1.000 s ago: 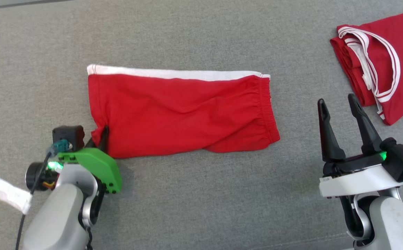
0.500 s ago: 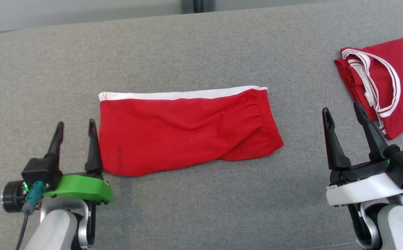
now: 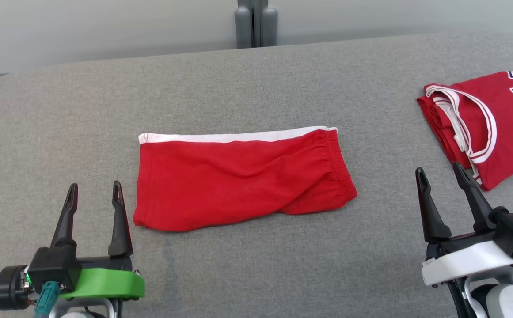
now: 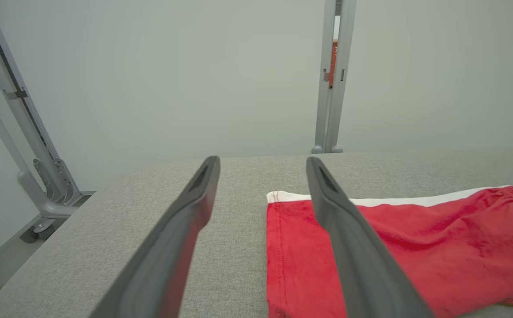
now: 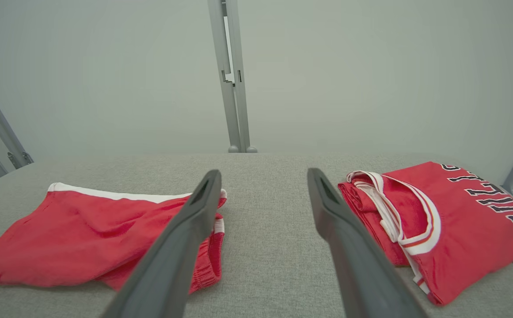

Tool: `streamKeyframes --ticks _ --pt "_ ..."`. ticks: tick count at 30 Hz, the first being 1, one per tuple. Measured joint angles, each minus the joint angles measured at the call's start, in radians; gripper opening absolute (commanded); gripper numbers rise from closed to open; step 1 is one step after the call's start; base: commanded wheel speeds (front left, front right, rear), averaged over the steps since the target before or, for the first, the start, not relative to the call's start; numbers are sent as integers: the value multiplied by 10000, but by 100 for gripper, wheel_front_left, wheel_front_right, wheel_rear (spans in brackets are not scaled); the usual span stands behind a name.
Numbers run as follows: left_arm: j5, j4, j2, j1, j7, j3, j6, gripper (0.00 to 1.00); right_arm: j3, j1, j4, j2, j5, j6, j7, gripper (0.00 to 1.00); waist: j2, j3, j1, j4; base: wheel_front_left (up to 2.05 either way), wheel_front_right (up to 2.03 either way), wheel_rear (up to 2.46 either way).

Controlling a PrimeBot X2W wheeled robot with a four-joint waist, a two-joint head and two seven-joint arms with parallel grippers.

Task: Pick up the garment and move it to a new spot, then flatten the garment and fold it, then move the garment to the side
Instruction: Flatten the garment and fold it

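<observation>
The garment (image 3: 243,179) is a pair of red shorts folded into a long strip with a white band along its far edge, lying flat at the middle of the grey table (image 3: 256,79). It also appears in the left wrist view (image 4: 415,247) and the right wrist view (image 5: 84,238). My left gripper (image 3: 93,190) stands open at the lower left, just left of the garment's left end and apart from it. At the lower right my right gripper (image 3: 439,172) is open too, with nothing between its fingers, well right of the garment.
A folded red jersey (image 3: 490,128) with white trim and dark lettering lies at the table's right edge, close behind my right gripper; it is also in the right wrist view (image 5: 450,221). A grey post (image 3: 255,22) stands behind the table's far edge.
My left gripper has let go of the garment's lower left corner, opened and pulled back toward me. The head camera has tilted up, so the whole scene sits lower in view.
</observation>
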Motion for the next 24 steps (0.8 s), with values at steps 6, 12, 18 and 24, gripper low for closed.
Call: streamKeyframes --ticks 6,12,18,24 --pt "-56 -184 -2 158 90 -42 69 100 -56 94 -109 8 17 0 65 100 0 -139 0 58 0 0 0" --pt "-94 -136 29 157 105 -58 35 100 -52 94 -140 2 84 0 94 100 0 -121 0 73 0 0 0" --pt "-104 -121 44 132 123 -98 17 100 -44 86 -127 -33 100 0 153 100 0 -50 0 105 0 0 0" --pt "-40 -263 0 -373 125 -276 -138 100 190 -237 178 -291 192 0 364 100 0 329 0 300 0 0 0"
